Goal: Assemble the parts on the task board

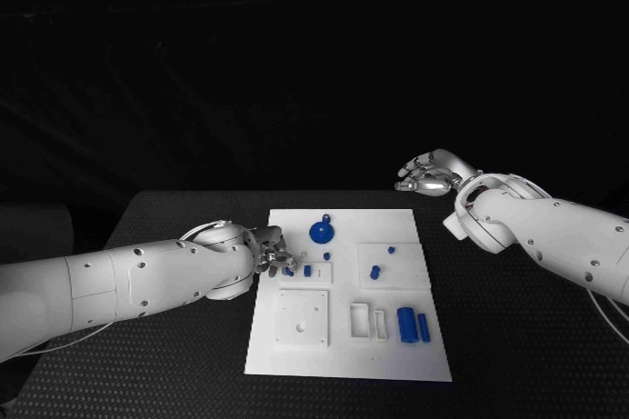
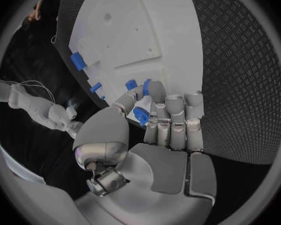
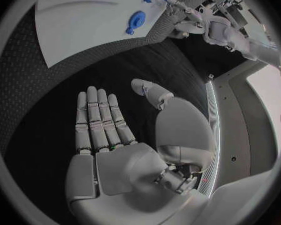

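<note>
The left robot hand (image 1: 272, 252) pinched a blue part (image 2: 141, 116) over the board (image 1: 394, 346); the right robot hand (image 1: 433, 175) hung spread above the bench (image 1: 524, 346).

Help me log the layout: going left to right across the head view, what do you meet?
Left arm → left robot hand → round blue part → blue cylinder on the board → right robot hand → right arm.
</note>
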You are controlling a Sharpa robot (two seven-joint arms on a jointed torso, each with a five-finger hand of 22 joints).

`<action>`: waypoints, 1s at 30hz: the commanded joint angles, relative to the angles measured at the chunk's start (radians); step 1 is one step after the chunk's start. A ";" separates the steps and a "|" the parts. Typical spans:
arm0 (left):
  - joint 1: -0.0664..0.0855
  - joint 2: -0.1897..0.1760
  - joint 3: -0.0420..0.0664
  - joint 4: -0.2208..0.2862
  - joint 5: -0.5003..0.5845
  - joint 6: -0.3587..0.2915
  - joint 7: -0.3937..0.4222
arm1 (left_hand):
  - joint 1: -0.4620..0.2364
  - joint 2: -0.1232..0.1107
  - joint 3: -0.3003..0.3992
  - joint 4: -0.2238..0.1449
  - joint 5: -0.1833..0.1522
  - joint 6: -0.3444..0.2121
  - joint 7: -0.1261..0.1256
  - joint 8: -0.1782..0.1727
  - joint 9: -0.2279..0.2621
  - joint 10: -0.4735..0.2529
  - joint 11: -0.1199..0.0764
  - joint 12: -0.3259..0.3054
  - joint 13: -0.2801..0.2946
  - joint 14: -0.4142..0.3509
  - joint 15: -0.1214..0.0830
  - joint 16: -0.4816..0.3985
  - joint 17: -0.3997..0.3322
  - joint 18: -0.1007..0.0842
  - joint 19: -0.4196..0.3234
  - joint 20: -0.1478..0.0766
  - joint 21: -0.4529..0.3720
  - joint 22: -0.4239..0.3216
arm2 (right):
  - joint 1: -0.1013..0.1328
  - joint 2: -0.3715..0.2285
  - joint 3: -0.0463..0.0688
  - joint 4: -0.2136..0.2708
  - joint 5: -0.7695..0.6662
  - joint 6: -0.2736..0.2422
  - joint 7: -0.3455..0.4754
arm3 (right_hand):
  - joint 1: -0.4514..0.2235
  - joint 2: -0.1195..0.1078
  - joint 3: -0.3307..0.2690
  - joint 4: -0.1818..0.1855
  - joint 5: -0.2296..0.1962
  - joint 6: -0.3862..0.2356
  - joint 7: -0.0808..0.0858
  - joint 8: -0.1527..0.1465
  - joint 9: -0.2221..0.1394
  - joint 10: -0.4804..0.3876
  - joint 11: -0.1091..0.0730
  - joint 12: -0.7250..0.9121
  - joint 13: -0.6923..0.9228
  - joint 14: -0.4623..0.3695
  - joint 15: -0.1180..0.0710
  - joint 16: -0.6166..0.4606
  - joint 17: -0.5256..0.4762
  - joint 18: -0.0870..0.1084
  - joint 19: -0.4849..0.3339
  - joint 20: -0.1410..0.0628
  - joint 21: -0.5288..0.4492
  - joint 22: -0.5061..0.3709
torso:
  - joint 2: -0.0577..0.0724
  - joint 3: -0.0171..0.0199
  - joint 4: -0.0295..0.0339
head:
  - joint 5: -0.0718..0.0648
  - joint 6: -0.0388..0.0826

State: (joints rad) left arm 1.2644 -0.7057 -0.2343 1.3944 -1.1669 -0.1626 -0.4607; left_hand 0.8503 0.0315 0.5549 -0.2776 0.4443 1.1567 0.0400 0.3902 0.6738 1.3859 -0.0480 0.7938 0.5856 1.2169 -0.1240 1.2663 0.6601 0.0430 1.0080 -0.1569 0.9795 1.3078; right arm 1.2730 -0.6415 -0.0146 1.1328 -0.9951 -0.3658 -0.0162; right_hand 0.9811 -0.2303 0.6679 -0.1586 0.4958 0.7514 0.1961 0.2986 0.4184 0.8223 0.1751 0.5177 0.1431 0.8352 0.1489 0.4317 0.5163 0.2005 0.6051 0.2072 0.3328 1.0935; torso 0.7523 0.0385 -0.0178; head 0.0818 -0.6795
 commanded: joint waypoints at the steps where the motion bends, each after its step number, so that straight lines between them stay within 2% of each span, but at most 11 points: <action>1: -0.013 0.008 -0.007 0.013 -0.006 0.057 0.001 | 0.004 0.013 0.006 0.002 -0.003 0.036 -0.026 0.000 0.001 0.042 -0.043 0.005 0.001 0.022 -0.036 0.006 0.002 0.014 0.004 -0.085 0.006 0.022 | 0.000 0.000 0.000 0.001 0.002 0.011 0.009 | 0.010 0.000 -0.008 0.001 0.002 -0.003 0.025 0.004 -0.001 0.008 -0.002 -0.006 -0.002 -0.001 0.007 -0.004 -0.002 -0.012 -0.005 -0.002 -0.006 0.000 | 0.000 0.0002 0.0002 | -0.001 -0.002; 10: -0.015 0.003 -0.007 0.019 -0.006 0.070 -0.002 | 0.001 0.011 0.005 0.004 -0.007 0.035 -0.026 0.001 0.001 0.041 -0.042 0.007 0.002 0.022 -0.036 0.008 0.002 0.014 0.003 -0.085 0.007 0.021 | 0.000 -0.001 0.000 0.000 0.003 0.013 0.009 | 0.010 0.000 -0.008 0.001 0.003 -0.003 0.025 0.004 -0.001 0.008 -0.002 -0.006 -0.003 -0.001 0.007 -0.004 -0.002 -0.011 -0.006 -0.001 -0.006 0.000 | 0.000 -0.0001 -0.0002 | -0.001 -0.002; 15: -0.017 0.001 -0.007 0.020 -0.006 0.065 -0.001 | -0.008 0.003 0.002 0.012 -0.012 0.033 -0.025 0.003 0.000 0.039 -0.041 0.009 0.003 0.019 -0.036 0.008 0.002 0.014 0.002 -0.084 0.009 0.021 | 0.000 0.000 0.000 0.000 0.003 0.014 0.009 | 0.010 0.000 -0.009 0.001 0.003 -0.003 0.025 0.004 -0.002 0.009 -0.002 -0.007 -0.004 -0.002 0.007 -0.004 -0.003 -0.011 -0.006 -0.001 -0.007 0.000 | 0.000 -0.0005 0.0007 | -0.002 -0.003; 19: -0.017 0.001 -0.007 0.021 -0.006 0.059 0.000 | -0.021 -0.012 -0.001 0.031 -0.017 0.031 -0.025 0.005 0.000 0.036 -0.040 0.011 0.003 0.017 -0.036 0.007 0.001 0.014 0.000 -0.085 0.010 0.019 | 0.000 0.000 0.000 -0.002 0.003 0.015 0.010 | 0.010 0.000 -0.009 0.001 0.003 -0.003 0.025 0.004 -0.002 0.009 -0.002 -0.007 -0.005 -0.002 0.007 -0.005 -0.003 -0.011 -0.006 -0.001 -0.007 0.000 | 0.000 -0.0009 0.0003 | -0.003 -0.003; 24: -0.017 -0.001 -0.007 0.022 -0.006 0.056 0.000 | -0.037 -0.038 -0.003 0.058 -0.042 0.028 -0.025 0.008 -0.002 0.034 -0.040 0.012 0.001 0.017 -0.038 0.007 0.000 0.016 -0.001 -0.086 0.011 0.018 | 0.000 0.001 0.000 -0.002 0.004 0.016 0.010 | 0.010 0.000 -0.009 0.001 0.004 -0.003 0.025 0.004 -0.002 0.009 -0.002 -0.007 -0.006 -0.002 0.007 -0.005 -0.004 -0.011 -0.007 -0.001 -0.008 0.000 | 0.000 -0.0008 0.0003 | -0.003 -0.004; 27: -0.018 -0.002 -0.007 0.021 -0.006 0.056 0.000 | -0.044 -0.054 -0.002 0.080 -0.091 0.026 -0.025 0.011 -0.002 0.034 -0.041 0.014 -0.001 0.016 -0.039 0.007 -0.001 0.018 -0.002 -0.087 0.012 0.018 | 0.000 0.001 0.000 -0.003 0.004 0.016 0.010 | 0.010 0.000 -0.009 0.001 0.004 -0.003 0.025 0.004 -0.002 0.009 -0.002 -0.007 -0.006 -0.002 0.007 -0.005 -0.004 -0.011 -0.007 -0.001 -0.008 0.000 | 0.000 -0.0006 0.0004 | -0.003 -0.006; 30: -0.018 -0.002 -0.007 0.020 -0.006 0.050 0.000 | -0.047 -0.061 -0.002 0.085 -0.095 0.025 -0.025 0.012 -0.003 0.034 -0.041 0.014 -0.001 0.016 -0.039 0.007 -0.002 0.018 -0.003 -0.087 0.012 0.018 | 0.000 0.002 0.000 -0.003 0.004 0.016 0.009 | 0.010 0.000 -0.009 0.001 0.004 -0.003 0.025 0.004 -0.002 0.009 -0.002 -0.007 -0.006 -0.002 0.007 -0.005 -0.004 -0.011 -0.007 -0.001 -0.008 0.000 | 0.000 -0.0003 0.0007 | -0.002 -0.005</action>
State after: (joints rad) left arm 1.2528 -0.7112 -0.2378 1.4088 -1.1827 -0.1454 -0.4674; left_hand 0.8023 -0.0208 0.5523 -0.1978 0.3531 1.1864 0.0152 0.4062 0.6727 1.4196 -0.0836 0.8017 0.5858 1.2303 -0.1531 1.2701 0.6594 0.0570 1.0080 -0.1570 0.9873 1.3073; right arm 1.2729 -0.6407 -0.0146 1.1301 -0.9936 -0.3612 -0.0161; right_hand 0.9811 -0.2303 0.6652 -0.1559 0.4958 0.7514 0.1961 0.2984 0.4177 0.8259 0.1715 0.5137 0.1377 0.8323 0.1516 0.4317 0.5135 0.2004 0.6052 0.2070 0.3288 1.0936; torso 0.7521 0.0379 -0.0174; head 0.0784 -0.6844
